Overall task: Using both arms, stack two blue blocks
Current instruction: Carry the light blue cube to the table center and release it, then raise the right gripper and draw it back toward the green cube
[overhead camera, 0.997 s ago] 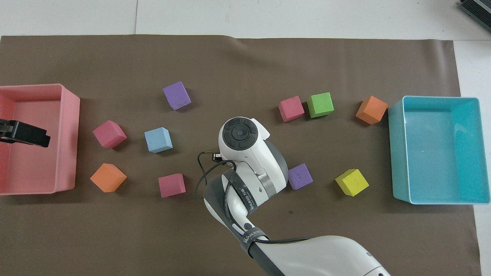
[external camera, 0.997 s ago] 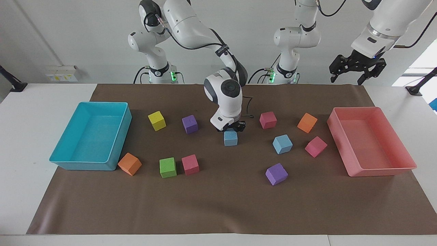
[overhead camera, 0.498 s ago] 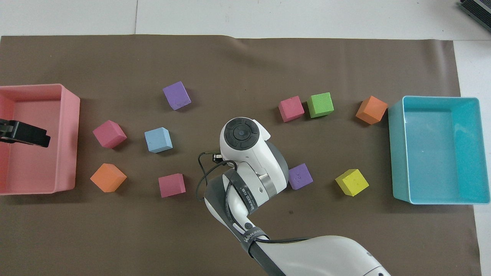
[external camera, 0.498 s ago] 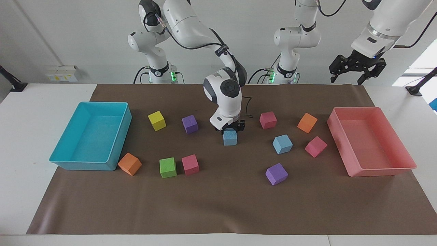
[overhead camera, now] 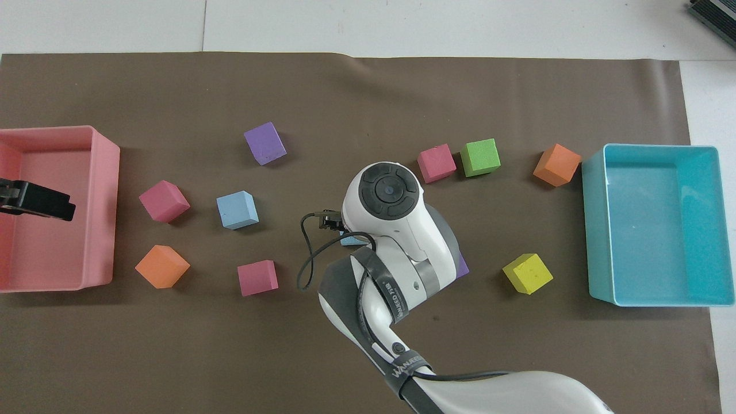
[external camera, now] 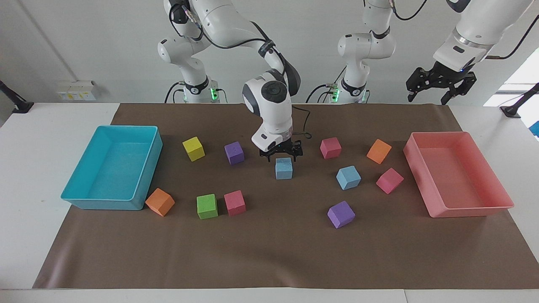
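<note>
One blue block [external camera: 284, 168] lies on the brown mat at mid-table; in the overhead view only a sliver [overhead camera: 349, 240] shows under the right arm. My right gripper [external camera: 281, 155] hangs just above it, open, fingers spread to either side of its top and clear of it. The other blue block [external camera: 348, 177] [overhead camera: 237, 210] lies on the mat toward the left arm's end, slightly farther from the robots. My left gripper [external camera: 440, 86] [overhead camera: 35, 200] waits high over the pink tray, open and empty.
The pink tray [external camera: 463, 210] is at the left arm's end, the cyan tray [external camera: 105, 204] at the right arm's end. Purple cubes [external camera: 234, 152] [external camera: 341, 213], pink [external camera: 330, 147], orange [external camera: 379, 151], yellow [external camera: 193, 148] and green [external camera: 207, 206] cubes lie scattered around.
My right gripper has risen off the mid-table blue block and opened; the block stays on the mat. The right wrist shifted toward the right arm's end. The left arm has not moved.
</note>
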Controlling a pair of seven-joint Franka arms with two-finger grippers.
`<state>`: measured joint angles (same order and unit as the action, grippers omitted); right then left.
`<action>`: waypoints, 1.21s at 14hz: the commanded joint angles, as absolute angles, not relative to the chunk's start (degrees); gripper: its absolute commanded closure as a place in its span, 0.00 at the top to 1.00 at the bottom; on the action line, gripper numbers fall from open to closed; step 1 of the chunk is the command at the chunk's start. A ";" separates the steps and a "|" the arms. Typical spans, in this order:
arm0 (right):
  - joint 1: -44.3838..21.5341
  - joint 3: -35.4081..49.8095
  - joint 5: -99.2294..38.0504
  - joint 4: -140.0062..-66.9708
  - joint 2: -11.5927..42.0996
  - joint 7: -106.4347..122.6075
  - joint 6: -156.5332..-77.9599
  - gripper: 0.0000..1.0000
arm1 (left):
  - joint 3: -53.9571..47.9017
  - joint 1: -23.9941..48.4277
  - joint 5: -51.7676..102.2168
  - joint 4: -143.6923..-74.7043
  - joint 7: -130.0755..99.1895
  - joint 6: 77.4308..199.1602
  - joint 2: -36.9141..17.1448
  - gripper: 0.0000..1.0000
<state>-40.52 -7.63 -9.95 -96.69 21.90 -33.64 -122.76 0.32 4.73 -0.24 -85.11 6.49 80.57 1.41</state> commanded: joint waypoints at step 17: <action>-19.34 -6.94 -34.36 -101.85 13.54 2.69 -113.99 0.92 | -0.53 4.40 0.44 -86.40 6.07 80.16 2.81 1.00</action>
<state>-20.96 -7.58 -31.35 -99.21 14.22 -3.27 -114.27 -0.21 4.74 -0.22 -85.11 6.48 80.52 1.41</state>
